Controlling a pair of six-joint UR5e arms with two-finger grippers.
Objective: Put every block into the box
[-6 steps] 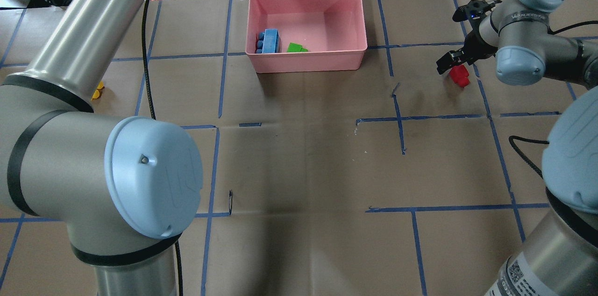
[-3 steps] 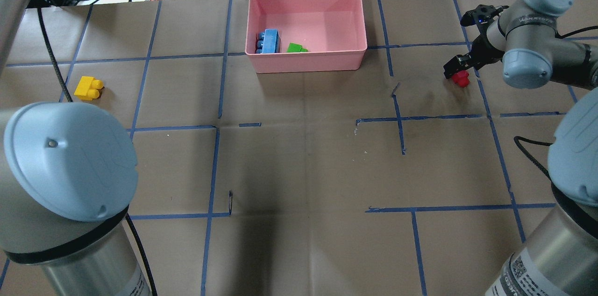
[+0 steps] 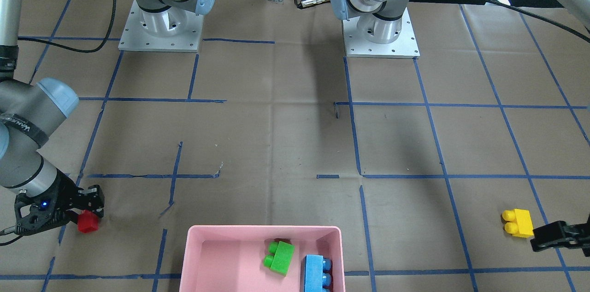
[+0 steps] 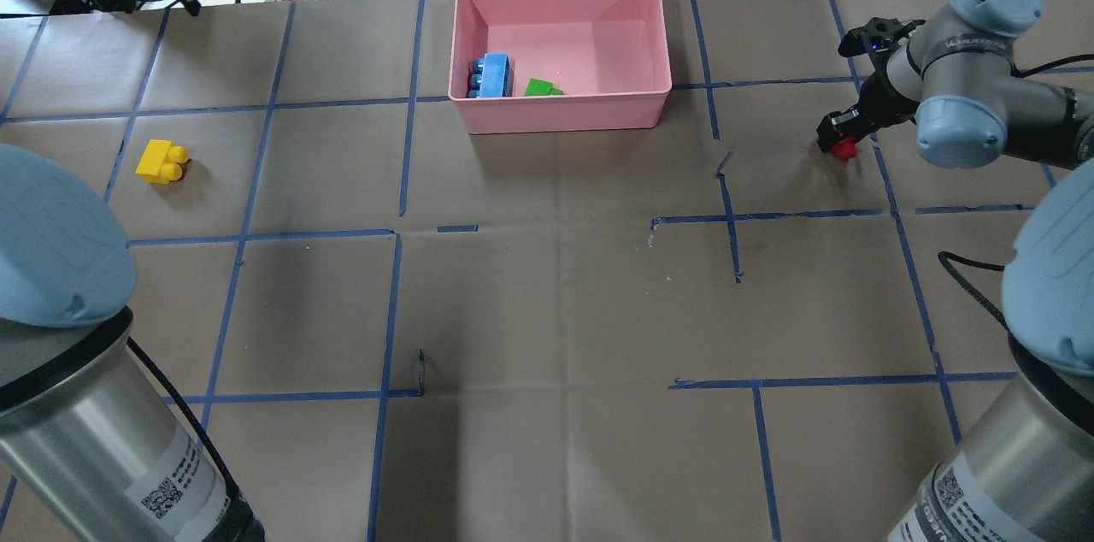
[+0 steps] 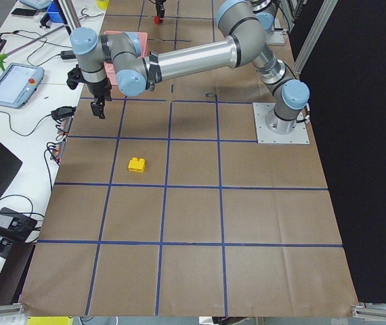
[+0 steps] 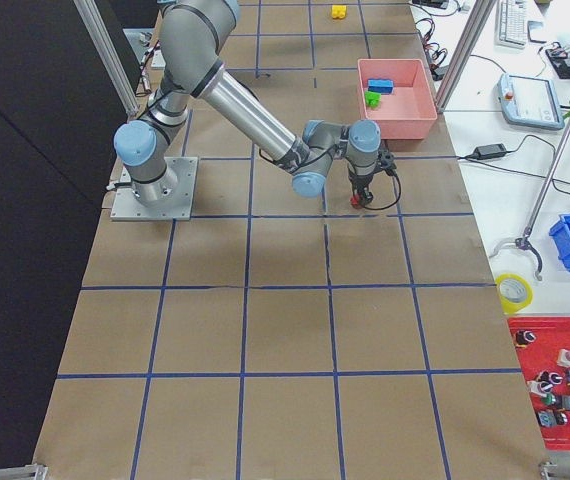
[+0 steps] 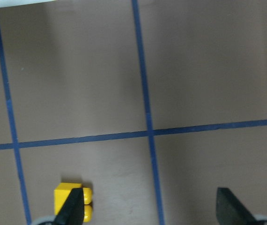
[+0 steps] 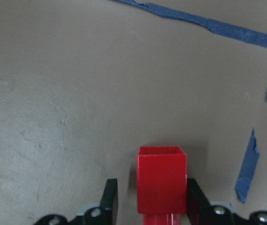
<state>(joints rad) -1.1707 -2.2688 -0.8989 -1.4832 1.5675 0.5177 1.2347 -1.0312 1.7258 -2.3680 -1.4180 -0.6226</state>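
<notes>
Left gripper (image 7: 152,207) is up over the far-left edge of the table (image 4: 555,294), fingers spread wide, nothing in them. Yellow block (image 4: 161,162) lies alone on the paper near that edge, well apart from the box; in the left wrist view it peeks out at the bottom, partly behind one finger. Pink box (image 4: 564,113) is far centre, with the blue block (image 4: 492,75) and green block (image 4: 541,87) inside, side by side against the near wall. Red block (image 8: 162,180) sits on the table well to the right of the box. Right gripper (image 8: 151,193) is down around it, fingers partly open: a gap shows on one side, the other finger is at or very near the block, so no grip yet
</notes>
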